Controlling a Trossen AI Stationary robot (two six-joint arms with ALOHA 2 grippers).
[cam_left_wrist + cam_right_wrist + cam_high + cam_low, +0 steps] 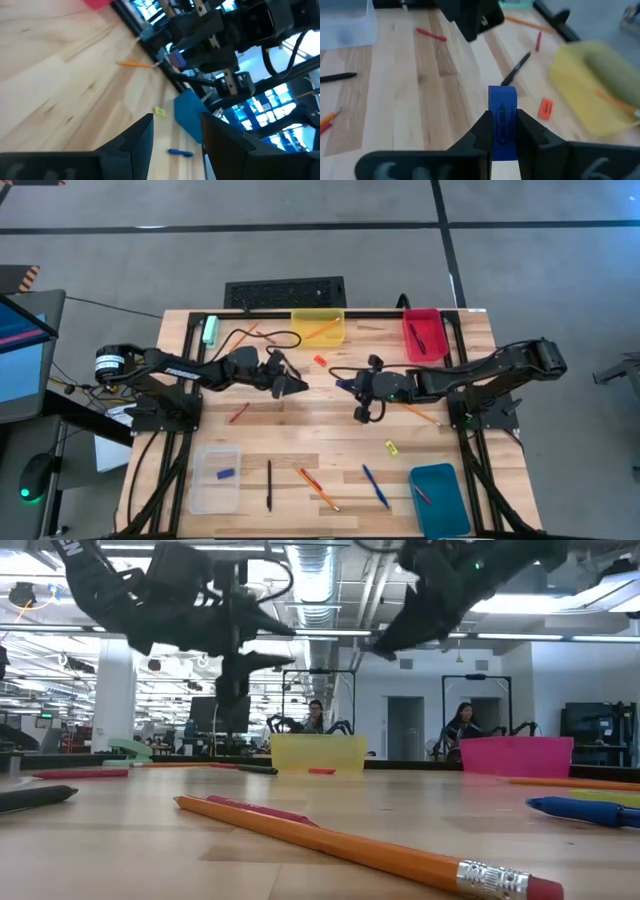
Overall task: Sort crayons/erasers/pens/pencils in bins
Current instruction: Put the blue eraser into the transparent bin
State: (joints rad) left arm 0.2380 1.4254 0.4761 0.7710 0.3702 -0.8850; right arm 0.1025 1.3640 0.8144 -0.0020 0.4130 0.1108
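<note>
My right gripper (502, 126) is shut on a blue eraser (502, 102) above the middle of the table (300, 430); the high view shows the gripper (352, 386) there too. My left gripper (177, 120) is open with nothing between its fingers, and in the high view it (298, 383) faces the right one just to its left. A red-orange eraser (320, 361), a yellow eraser (391, 447), a red crayon (238, 413), a black pen (268, 485), a blue pen (376, 486) and orange pencils (318, 488) lie flat on the table. My right gripper pinches the blue eraser's lower part (503, 131) between its two fingers, one on each side face. The eraser's free end (502, 95) sticks out past the fingertips. The fingers slant down from the table's right. The eraser is lifted clear of the table.
At the far edge stand a yellow bin (318, 328) with a pencil inside and a red bin (422, 333). A clear bin (216, 478) holding a blue eraser and a teal bin (438, 498) stand at the near edge. A pale-green block (210, 330) lies far left.
</note>
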